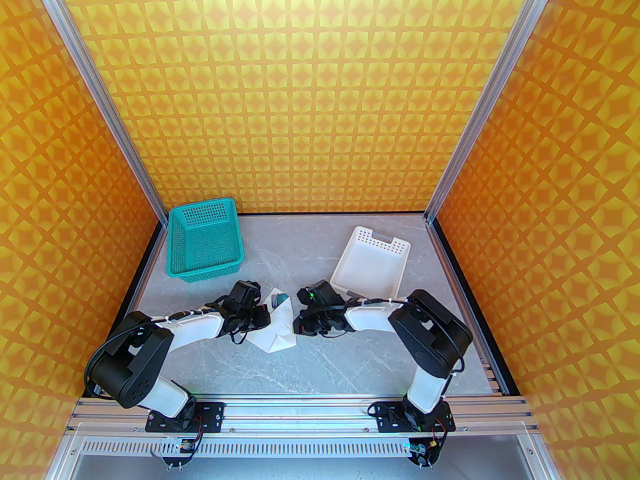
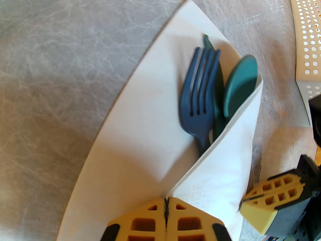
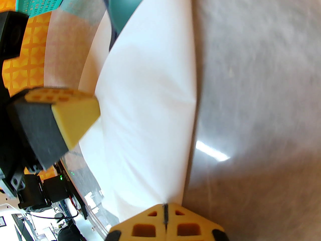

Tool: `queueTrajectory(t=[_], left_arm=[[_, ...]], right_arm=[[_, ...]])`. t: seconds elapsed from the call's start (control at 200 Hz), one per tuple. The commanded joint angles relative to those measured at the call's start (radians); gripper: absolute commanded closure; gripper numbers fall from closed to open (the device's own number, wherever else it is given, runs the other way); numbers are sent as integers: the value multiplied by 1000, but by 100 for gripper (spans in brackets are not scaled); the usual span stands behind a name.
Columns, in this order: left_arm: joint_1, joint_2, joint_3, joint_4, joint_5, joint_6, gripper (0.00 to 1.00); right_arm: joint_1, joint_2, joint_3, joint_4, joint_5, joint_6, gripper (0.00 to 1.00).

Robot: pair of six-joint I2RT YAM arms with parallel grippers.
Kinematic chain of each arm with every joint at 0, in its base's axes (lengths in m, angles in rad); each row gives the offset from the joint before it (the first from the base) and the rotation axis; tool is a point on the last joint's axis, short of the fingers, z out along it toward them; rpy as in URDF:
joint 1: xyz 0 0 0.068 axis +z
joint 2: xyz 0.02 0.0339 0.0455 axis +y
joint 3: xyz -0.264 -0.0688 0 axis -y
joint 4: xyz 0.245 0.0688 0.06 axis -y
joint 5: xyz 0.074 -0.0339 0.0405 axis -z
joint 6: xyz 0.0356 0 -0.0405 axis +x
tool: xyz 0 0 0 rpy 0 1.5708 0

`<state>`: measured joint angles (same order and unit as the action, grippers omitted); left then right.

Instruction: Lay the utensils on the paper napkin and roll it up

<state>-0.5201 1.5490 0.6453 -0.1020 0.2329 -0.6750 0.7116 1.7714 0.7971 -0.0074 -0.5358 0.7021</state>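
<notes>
Left fingers (image 2: 140,222) and right fingers (image 3: 190,228) pinch napkin (image 2: 140,139) edges — utensils (image 2: 200,97) inside, grey table (image 2: 50,71) around.

Lab robot test cell: orange patterned panels (image 1: 320,93) at 9, 12 and 3 o'clock, aluminium frame posts (image 1: 100,93), grey tabletop (image 1: 350,368), arms (image 1: 195,325) bolted to rail (image 1: 300,413) at 6 o'clock.

**White paper, teal cutlery, orange walls**

We see a thin white paper napkin (image 2: 140,134), plain except for faint dotted embossing beside the left gripper (image 2: 166,209). That gripper's fingers are yellow-orange with a cut-out grid, as are the right gripper's (image 3: 165,217). Ahead of the left gripper, the slim plastic fork (image 2: 198,102) looks dark blue and the round-bowled plastic spoon (image 2: 240,84) teal-green. Farther off are a teal perforated plastic basket (image 1: 205,240) and a white perforated plastic tray (image 1: 372,263). The flat stone-look tabletop (image 1: 350,363) is grey with pale veins. The panel walls (image 1: 320,93) are orange with yellow four-pointed stars.
</notes>
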Motion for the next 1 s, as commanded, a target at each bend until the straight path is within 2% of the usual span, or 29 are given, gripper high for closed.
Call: queueTrajectory(t=[0.0, 0.44, 0.995], left_arm=[[-6, -1, -1, -48, -36, 13, 100], [-6, 1, 7, -52, -36, 16, 100], [-6, 2, 7, -52, -37, 16, 100]], right_arm=[[17, -41, -36, 2, -10, 29, 100], [41, -139, -49, 0, 6, 64, 100], [101, -83, -109, 41, -6, 116, 100]])
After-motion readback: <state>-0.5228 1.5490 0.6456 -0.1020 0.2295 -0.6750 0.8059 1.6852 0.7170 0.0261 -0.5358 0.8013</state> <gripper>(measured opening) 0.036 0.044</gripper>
